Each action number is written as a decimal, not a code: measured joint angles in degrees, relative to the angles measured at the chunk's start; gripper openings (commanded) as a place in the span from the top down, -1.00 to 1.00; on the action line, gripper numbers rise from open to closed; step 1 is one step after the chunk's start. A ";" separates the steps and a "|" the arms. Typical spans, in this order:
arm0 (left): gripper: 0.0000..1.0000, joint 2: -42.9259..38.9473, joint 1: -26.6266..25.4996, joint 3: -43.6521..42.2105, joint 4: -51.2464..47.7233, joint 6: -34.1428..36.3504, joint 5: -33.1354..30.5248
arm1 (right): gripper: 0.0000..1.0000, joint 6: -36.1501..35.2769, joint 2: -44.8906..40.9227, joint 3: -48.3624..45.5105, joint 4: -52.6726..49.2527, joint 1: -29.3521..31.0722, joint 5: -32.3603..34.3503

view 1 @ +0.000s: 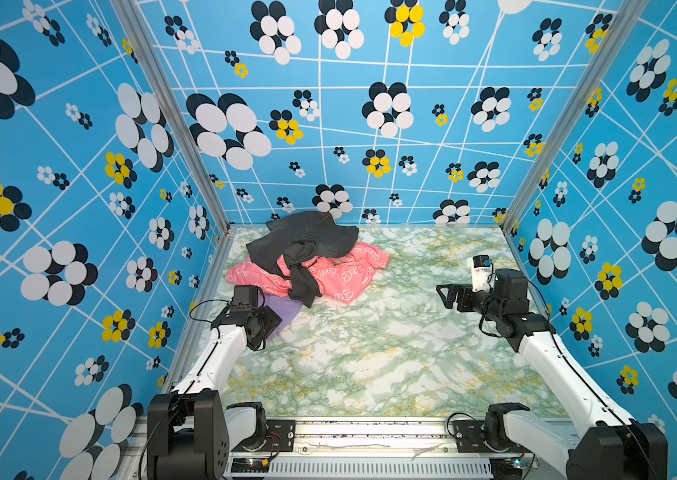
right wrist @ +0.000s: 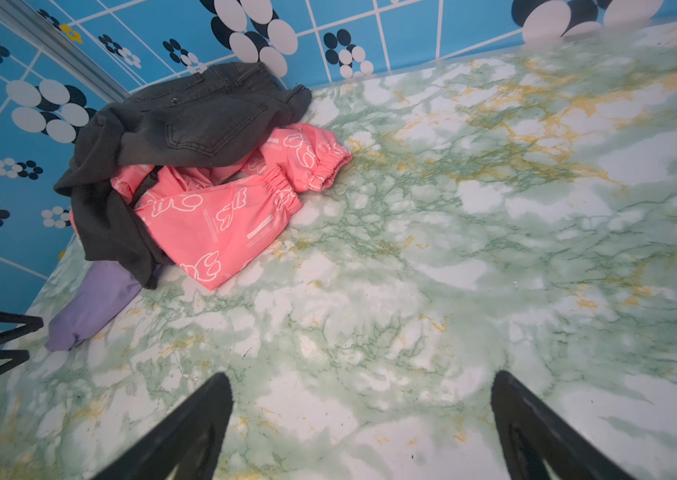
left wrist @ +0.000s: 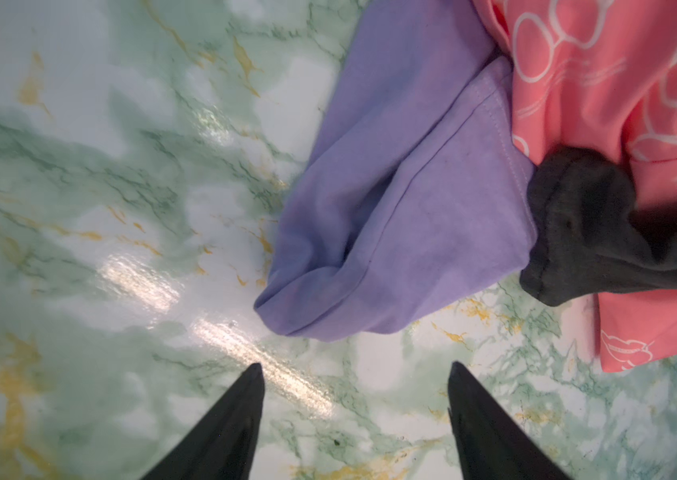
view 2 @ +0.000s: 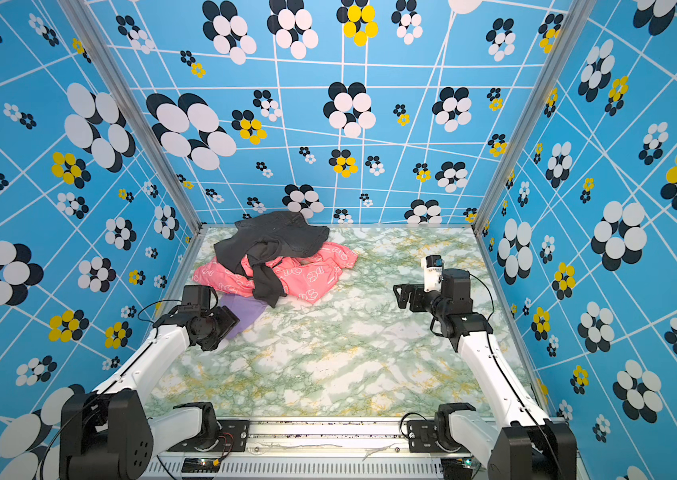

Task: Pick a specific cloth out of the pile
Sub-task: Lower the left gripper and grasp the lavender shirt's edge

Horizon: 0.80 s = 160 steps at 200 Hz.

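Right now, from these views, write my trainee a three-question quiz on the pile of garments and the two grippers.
1. True or false: the plain lavender-purple soft cloth lies uppermost of the three garments.
2. Which garment lies uppermost? A. the dark grey-black garment B. the coral-pink one C. the lavender one
3. Name the gripper nearer the lavender cloth and say what it holds.
Key:
1. False. It sticks out from under the coral-pink white-printed garment.
2. A.
3. The left gripper. It holds nothing, its jaws open over the bare green marble-patterned table.
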 measured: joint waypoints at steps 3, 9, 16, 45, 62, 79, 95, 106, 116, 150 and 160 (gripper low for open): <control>-0.37 0.26 0.09 -0.22 0.28 -0.13 0.24 | -0.99 -0.02 -0.13 0.00 -0.37 0.20 -0.09; -0.36 0.57 0.22 -0.50 0.63 -0.28 0.48 | -0.99 -0.02 -0.33 0.00 -0.90 0.50 -0.26; -0.34 0.98 0.44 -0.81 1.25 -0.57 0.61 | -0.99 0.00 -0.52 0.00 -1.42 0.83 -0.48; -0.22 2.82 1.29 -1.38 3.96 -1.14 1.09 | -0.99 0.26 -0.59 0.00 -1.95 2.80 -0.85; -0.08 4.15 1.73 -1.81 6.14 -1.36 1.40 | -0.98 0.66 -0.09 0.28 -1.95 4.31 -0.85; 0.11 5.90 1.88 -1.90 8.24 -1.81 1.57 | -0.98 0.87 0.79 0.85 -1.92 4.98 -0.83; 0.30 7.37 2.08 -1.88 9.81 -1.99 2.08 | -0.99 1.11 1.25 1.07 -1.68 5.25 -0.81; 0.48 8.24 2.16 -1.88 10.56 -2.29 2.21 | -0.99 1.31 1.44 1.22 -1.57 5.40 -0.76; 0.63 8.87 2.19 -1.88 11.13 -2.27 2.54 | -0.98 1.53 1.51 1.31 -1.38 5.60 -0.66; 1.00 9.27 2.19 -1.81 12.37 -2.64 2.78 | -0.98 2.05 1.51 1.90 -1.01 6.40 -0.07; 1.00 9.25 2.19 -1.70 12.48 -2.75 2.84 | -0.99 2.16 1.53 2.03 -0.96 6.64 0.11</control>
